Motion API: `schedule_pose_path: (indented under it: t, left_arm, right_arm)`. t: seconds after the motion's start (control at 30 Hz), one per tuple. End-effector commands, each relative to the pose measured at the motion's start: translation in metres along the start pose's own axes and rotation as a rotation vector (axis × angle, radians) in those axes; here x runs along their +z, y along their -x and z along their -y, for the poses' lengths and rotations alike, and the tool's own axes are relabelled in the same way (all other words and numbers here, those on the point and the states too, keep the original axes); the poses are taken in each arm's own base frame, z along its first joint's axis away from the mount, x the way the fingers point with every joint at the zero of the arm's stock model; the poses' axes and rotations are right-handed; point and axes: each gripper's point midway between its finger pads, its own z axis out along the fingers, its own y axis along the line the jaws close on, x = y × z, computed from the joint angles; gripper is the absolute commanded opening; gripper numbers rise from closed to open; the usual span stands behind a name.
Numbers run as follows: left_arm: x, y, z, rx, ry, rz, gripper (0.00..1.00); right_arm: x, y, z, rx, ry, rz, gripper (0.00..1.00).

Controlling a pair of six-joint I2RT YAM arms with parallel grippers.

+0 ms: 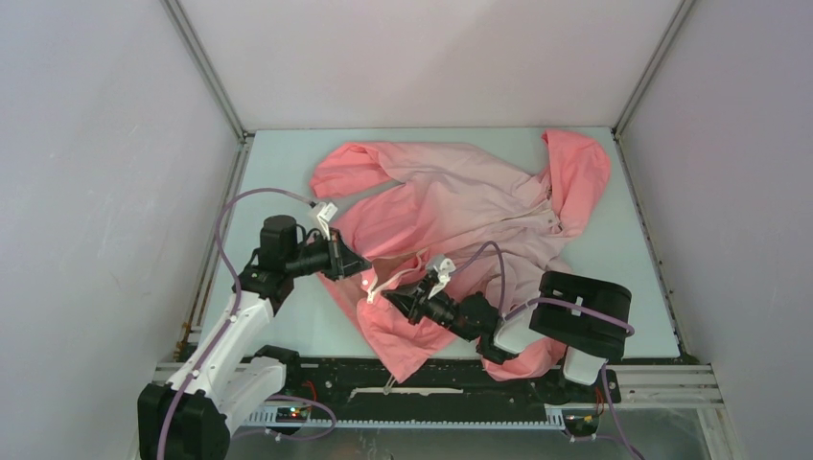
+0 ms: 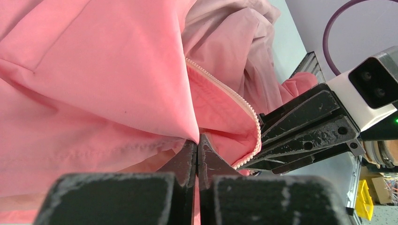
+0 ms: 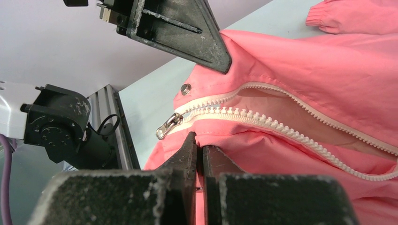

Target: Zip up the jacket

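The coral-pink jacket (image 1: 460, 211) lies spread on the table with its hood at the far right and its lower front hem towards me. Its whitish zipper (image 3: 281, 127) is open, and the metal slider (image 3: 169, 126) sits at the bottom end beside a snap button (image 3: 186, 87). My left gripper (image 1: 362, 270) is shut on the fabric of one front panel (image 2: 197, 139), next to the zipper teeth (image 2: 225, 89). My right gripper (image 1: 391, 299) is shut on the fabric just below the slider (image 3: 199, 146). The two grippers are close together. Each shows in the other's wrist view, the right fingers (image 2: 305, 136) and a left finger (image 3: 187, 33).
White walls enclose the table on three sides. A metal rail (image 1: 441, 393) and cabling run along the near edge. Purple cables (image 1: 230, 240) loop off both arms. A sleeve cuff (image 3: 338, 14) lies on the pale table surface (image 1: 623, 278).
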Motion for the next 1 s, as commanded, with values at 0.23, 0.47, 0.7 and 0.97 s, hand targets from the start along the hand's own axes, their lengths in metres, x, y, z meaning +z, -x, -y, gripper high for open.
schedule_pose_path:
  t: [0.23, 0.47, 0.7, 0.97]
  left_arm:
    - [0.0, -0.001, 0.01, 0.026, -0.039, -0.003, 0.0]
    - [0.001, -0.002, 0.008, 0.032, -0.026, -0.007, 0.0]
    - [-0.001, -0.001, 0.006, 0.058, 0.007, 0.01, 0.0]
    - [-0.004, 0.001, 0.01, 0.086, 0.002, 0.031, 0.0]
  right_arm:
    - [0.009, 0.028, 0.008, 0.029, -0.036, 0.101, 0.0]
    - [0.013, 0.035, 0.001, 0.084, -0.021, 0.12, 0.0]
    - [0.016, 0.038, 0.002, 0.255, -0.058, 0.146, 0.0]
    - [0.017, 0.032, 0.006, 0.352, -0.103, 0.152, 0.0]
